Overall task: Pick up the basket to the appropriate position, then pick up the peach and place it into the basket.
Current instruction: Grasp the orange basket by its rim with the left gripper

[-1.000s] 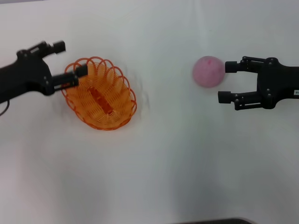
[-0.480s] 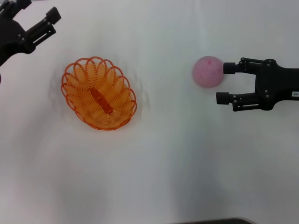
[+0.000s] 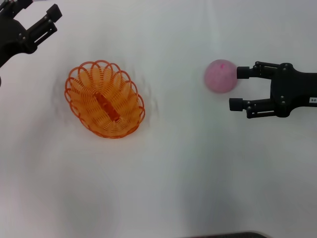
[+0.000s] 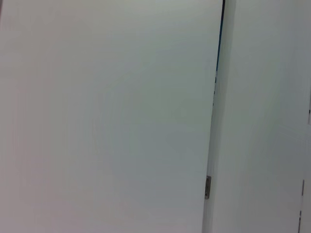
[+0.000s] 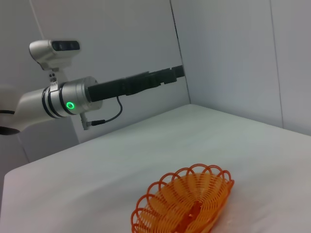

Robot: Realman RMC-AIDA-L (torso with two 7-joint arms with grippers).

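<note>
**Right Claw Spread Beside the Peach, Basket Alone on the Counter**

Right claw [image 3: 237, 88] reached in from the right side of the head view with its two fingers spread apart, holding nothing. Its farther fingertip [image 3: 242, 72] sat at the edge of the peach [image 3: 221, 76]; whether it touched could not be told. The nearer finger lay clear of the fruit, so the peach rested on the white counter [image 3: 188, 168] beside the gap, not between the fingers.

At the far left corner the left claw [image 3: 35, 17] was open and empty, well apart from the basket [image 3: 105, 99]. That orange basket sat upright on the counter at the left, nothing gripping it and no peach inside. The right wrist view showed the basket [image 5: 187, 204] on the counter with the left arm [image 5: 97, 92] stretched out above and behind it. The left wrist view showed only pale wall panels.
</note>
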